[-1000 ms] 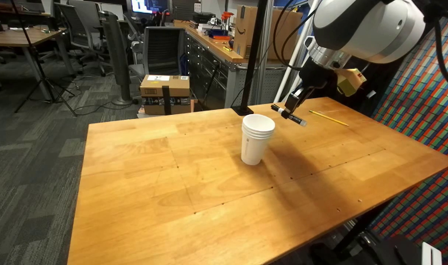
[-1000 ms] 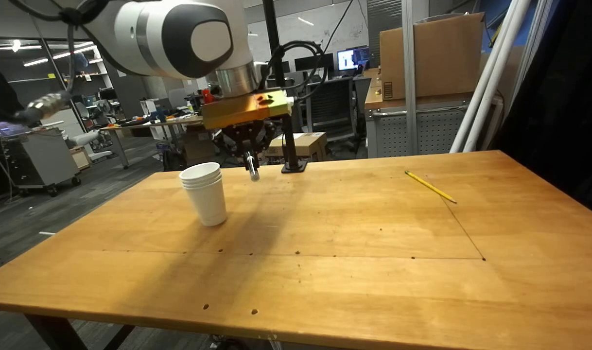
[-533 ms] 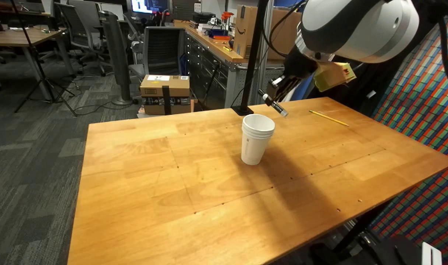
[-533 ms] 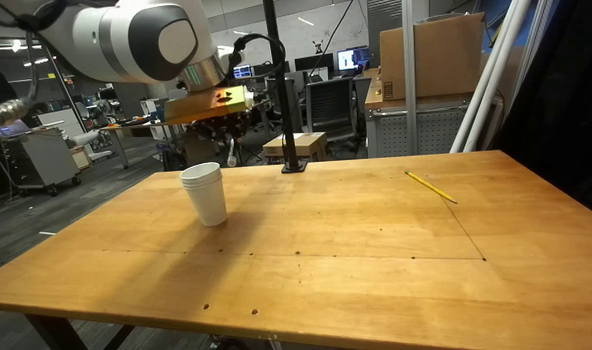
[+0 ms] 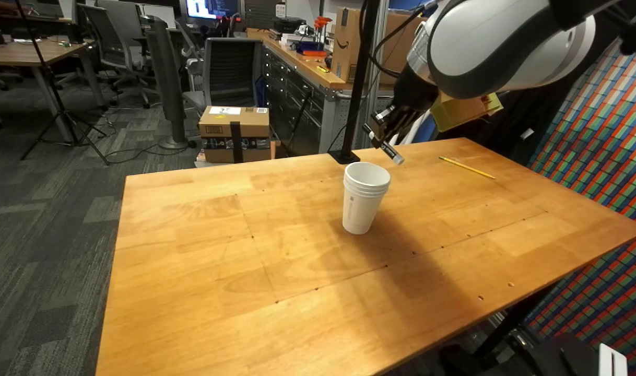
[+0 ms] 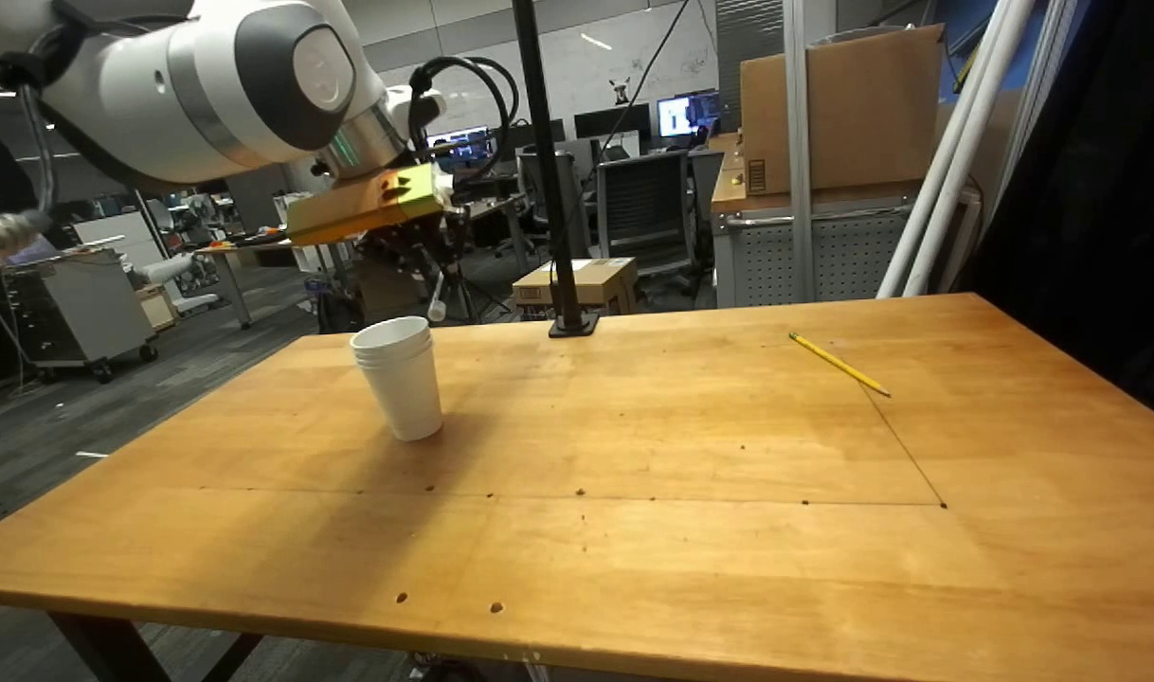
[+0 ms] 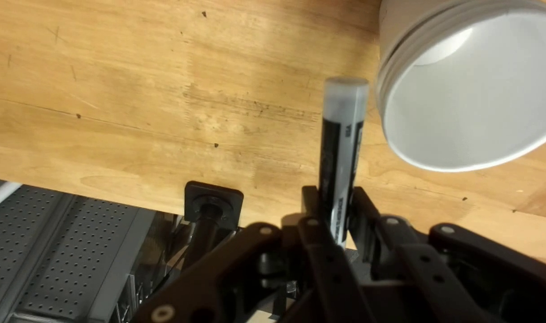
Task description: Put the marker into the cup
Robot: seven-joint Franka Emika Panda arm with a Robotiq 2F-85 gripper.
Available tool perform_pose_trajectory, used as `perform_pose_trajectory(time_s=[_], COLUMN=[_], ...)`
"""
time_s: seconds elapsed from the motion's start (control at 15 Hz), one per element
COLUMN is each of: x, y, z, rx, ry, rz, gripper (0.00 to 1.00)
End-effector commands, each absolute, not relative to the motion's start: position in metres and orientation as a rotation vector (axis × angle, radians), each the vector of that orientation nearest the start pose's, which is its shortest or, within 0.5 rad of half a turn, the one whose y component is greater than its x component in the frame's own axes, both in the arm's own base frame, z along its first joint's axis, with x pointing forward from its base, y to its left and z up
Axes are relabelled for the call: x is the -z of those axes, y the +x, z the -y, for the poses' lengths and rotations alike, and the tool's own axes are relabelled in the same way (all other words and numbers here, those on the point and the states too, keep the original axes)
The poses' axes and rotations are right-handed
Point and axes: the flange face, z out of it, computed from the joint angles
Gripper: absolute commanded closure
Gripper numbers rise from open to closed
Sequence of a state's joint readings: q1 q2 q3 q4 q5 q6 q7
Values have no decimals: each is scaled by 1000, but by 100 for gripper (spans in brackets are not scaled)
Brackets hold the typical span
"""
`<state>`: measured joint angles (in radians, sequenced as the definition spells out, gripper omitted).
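Nearest in the wrist view, the claw (image 7: 335, 202) pinches the marker (image 7: 342, 148) partway along its body, the pale end sticking out free. In both exterior views the marker hangs on a slant, pale end lower, seemingly higher than the rim of the white cup (image 5: 362, 201) and beside its mouth, not yet over it. The cup, which shows several nested rims, stands upright on the wooden table (image 6: 691, 568). The step in hand looks like the carry over to the cup. To do it well, I would centre the pale end over the mouth, tip the marker steeper, and dip that end inside the rim before letting go; a sideways brush could knock over something so light. Farther off, a black pole (image 6: 547, 170) rises by the table's edge, and well apart lies a yellow pencil (image 6: 839, 365); neither should be in the way
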<state>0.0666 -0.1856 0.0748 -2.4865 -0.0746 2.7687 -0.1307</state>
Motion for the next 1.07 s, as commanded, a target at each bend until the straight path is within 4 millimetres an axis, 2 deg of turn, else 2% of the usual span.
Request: perform_pose_trajectory(time_s=[0.0, 0.27, 0.53, 1.0], x=[-432, -446, -458, -460], y=[473, 469, 464, 459], z=[-83, -96, -104, -101], rx=[830, 912, 1040, 1217], ry=[-3082, -3087, -3058, -3031], rz=[457, 386, 219, -27], gripper=[93, 93, 93, 95])
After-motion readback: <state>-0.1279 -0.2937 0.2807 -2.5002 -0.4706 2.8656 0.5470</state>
